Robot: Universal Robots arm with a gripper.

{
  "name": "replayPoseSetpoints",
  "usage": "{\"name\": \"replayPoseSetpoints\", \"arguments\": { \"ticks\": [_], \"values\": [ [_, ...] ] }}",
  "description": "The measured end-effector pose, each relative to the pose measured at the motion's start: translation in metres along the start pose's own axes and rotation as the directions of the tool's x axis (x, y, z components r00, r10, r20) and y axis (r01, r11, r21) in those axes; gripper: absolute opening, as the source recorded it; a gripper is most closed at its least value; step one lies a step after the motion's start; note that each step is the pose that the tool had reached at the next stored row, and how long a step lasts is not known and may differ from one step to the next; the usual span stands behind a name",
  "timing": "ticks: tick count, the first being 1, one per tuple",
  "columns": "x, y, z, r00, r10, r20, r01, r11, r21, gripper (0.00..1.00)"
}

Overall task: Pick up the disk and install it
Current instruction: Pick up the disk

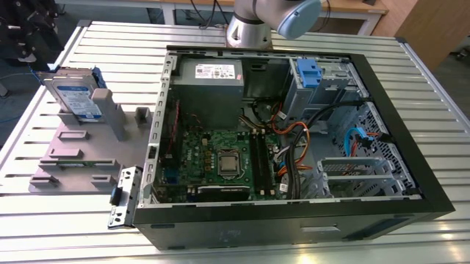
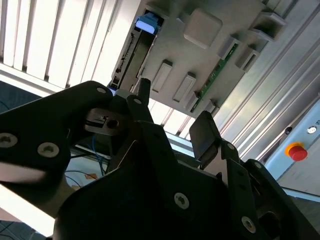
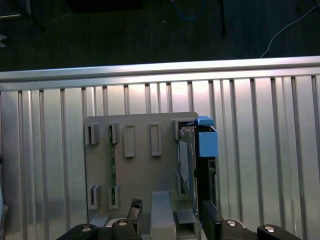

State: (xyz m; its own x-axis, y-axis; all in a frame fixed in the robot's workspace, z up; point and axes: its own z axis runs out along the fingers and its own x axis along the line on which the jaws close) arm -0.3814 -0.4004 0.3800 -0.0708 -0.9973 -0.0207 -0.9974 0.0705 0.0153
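A slatted metal table [image 1: 44, 231] is carrying an open computer case [image 1: 294, 220] and, on the exterior view's left, a grey fixture [image 1: 74, 159]. The gripper [image 2: 172, 107] is facing that fixture, fingers partly open and gripping nothing. The disk [image 1: 74, 99] is standing on edge at the fixture's far end, apart from the gripper.

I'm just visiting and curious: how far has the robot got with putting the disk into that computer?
Nothing looks done so far. The disk stands upright in its grey holder on the table, outside the open case. In hand: the open gripper hangs over the holder, holding nothing. Left: both picking up the disk and installing it.
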Motion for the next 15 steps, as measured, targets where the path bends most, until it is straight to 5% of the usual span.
{"name": "replayPoseSetpoints", "arguments": {
  "ticks": [5,7,15],
  "values": [
    [0.0,0.0,0.0,1.0,-0.001,0.0,0.001,1.0,-0.0001,0.59],
    [0.0002,0.0001,0.0203,1.0,-0.001,0.0,0.001,1.0,0.0,0.59],
    [-0.0004,0.002,0.0217,1.0,-0.001,0.0,0.001,1.0,0.0,0.59]
  ]
}}
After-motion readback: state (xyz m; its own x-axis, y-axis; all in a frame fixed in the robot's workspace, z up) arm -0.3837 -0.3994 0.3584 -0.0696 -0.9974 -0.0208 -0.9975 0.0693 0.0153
